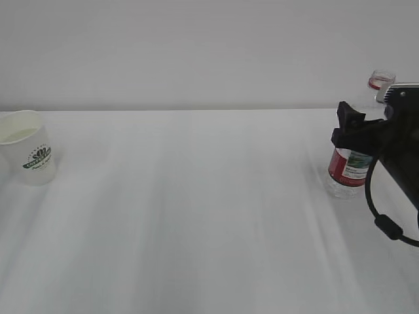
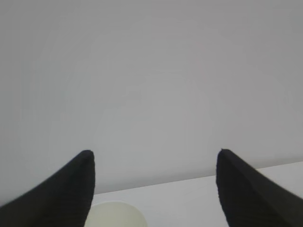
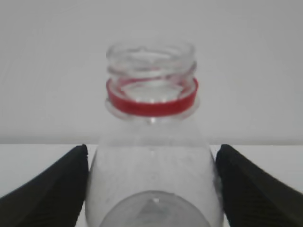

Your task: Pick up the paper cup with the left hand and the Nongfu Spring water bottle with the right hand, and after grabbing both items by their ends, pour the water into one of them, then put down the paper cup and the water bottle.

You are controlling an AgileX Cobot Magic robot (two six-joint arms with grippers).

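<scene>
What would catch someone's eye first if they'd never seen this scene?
Probably the Nongfu Spring water bottle at the table's right edge, uncapped, its red neck ring bright, standing between the open fingers of the right hand. Far across the bare white table, at the left edge, stands the paper cup with its dark green logo.

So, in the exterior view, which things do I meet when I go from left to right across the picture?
cup → bottle → right arm
</scene>
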